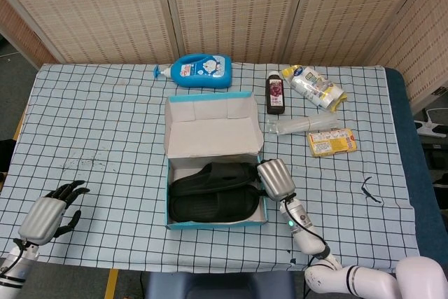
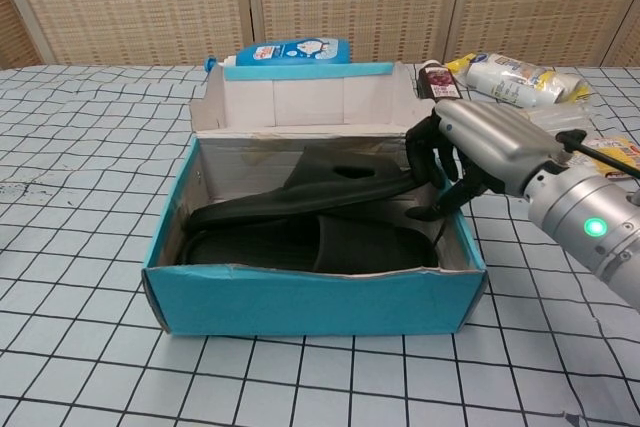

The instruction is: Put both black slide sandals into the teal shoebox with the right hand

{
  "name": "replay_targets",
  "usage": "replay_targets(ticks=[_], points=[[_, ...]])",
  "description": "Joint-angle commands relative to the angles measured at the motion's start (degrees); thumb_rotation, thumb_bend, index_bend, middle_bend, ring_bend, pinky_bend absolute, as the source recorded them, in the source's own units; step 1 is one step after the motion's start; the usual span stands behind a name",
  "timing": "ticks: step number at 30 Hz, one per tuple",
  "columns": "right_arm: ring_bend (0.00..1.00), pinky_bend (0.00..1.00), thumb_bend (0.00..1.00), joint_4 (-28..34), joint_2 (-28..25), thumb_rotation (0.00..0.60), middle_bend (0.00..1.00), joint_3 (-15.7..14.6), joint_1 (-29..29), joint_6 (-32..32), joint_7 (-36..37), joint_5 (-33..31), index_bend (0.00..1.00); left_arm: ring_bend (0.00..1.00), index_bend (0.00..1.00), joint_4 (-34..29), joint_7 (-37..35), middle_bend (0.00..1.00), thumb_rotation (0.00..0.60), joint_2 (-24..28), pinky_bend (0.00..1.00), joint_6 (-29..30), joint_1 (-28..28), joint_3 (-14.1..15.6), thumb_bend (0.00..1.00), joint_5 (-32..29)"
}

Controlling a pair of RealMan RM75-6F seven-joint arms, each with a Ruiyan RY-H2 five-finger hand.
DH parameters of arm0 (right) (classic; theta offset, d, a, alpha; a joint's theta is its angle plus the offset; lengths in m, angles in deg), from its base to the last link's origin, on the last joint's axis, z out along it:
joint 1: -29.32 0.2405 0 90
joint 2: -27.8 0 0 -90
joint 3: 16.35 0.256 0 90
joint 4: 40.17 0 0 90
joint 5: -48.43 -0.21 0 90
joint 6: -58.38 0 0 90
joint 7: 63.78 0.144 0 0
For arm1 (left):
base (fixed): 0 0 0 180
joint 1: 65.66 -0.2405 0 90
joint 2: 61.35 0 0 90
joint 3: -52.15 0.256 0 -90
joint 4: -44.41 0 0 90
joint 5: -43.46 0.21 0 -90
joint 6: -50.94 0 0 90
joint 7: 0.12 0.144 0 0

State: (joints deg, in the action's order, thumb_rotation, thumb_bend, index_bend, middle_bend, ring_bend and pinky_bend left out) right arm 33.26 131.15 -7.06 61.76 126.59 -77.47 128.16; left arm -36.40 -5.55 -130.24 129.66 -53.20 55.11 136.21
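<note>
The teal shoebox (image 1: 217, 223) (image 2: 310, 302) stands open at the table's middle, its lid (image 1: 210, 127) folded back at the far side. Both black slide sandals lie inside. The lower sandal (image 1: 210, 206) (image 2: 355, 244) is flat on the bottom. The upper sandal (image 1: 210, 174) (image 2: 290, 202) leans across it, its right end raised. My right hand (image 1: 274, 177) (image 2: 475, 147) is at the box's right wall, fingers (image 2: 428, 159) curled over that raised end with the thumb below it. My left hand (image 1: 50, 213) hovers over the cloth at the front left, holding nothing, fingers apart.
Behind the box lies a blue bottle (image 1: 201, 71) (image 2: 285, 51). To the back right are a dark bottle (image 1: 275, 94) (image 2: 437, 79), a white packet (image 1: 316, 87) (image 2: 515, 77), a clear tube (image 1: 301, 125) and a yellow box (image 1: 331, 142). A small dark item (image 1: 371, 191) lies at the right.
</note>
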Motion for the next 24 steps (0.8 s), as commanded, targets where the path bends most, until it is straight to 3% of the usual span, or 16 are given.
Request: replay_targets(ticks=[1, 9, 16, 20, 24], points=[[0.56, 0.71, 0.03, 0.19, -0.13, 0.6, 0.65, 0.06, -0.04, 0.29, 0.19, 0.23, 0.69, 0.2, 0.24, 0.03, 0.04, 0.14, 0.6, -0.01, 0.4, -0.11, 0.04, 0.02, 0.5, -0.02], [0.52, 0.71, 0.03, 4.85, -3.56, 0.6, 0.65, -0.24, -1.13, 3.36, 2.65, 3.0, 0.66, 0.2, 0.24, -0.03, 0.25, 0.14, 0.6, -0.04, 0.4, -0.24, 0.07, 0.06, 0.5, -0.03], [0.44, 0.69, 0.03, 14.74, -12.72, 0.6, 0.54, -2.56, -4.1, 6.39, 5.81, 6.4, 0.53, 0.2, 0.24, 0.12, 0.12, 0.14, 0.6, -0.07, 0.4, -0.26, 0.05, -0.04, 0.5, -0.27], [0.36, 0.63, 0.03, 17.99, -19.67, 0.6, 0.46, -5.26, -8.11, 11.2, 4.22, 9.17, 0.45, 0.2, 0.24, 0.06, 0.06, 0.14, 0.6, 0.06, 0.4, 0.16, -0.1, -0.15, 0.5, -0.28], [0.25, 0.49, 0.03, 15.03, -24.74, 0.6, 0.36, -8.38, -14.8, 18.4, -2.86, 9.74, 0.38, 0.2, 0.24, -0.19, 0.36, 0.14, 0.6, 0.19, 0.4, 1.13, -0.45, -0.34, 0.5, -0.17]])
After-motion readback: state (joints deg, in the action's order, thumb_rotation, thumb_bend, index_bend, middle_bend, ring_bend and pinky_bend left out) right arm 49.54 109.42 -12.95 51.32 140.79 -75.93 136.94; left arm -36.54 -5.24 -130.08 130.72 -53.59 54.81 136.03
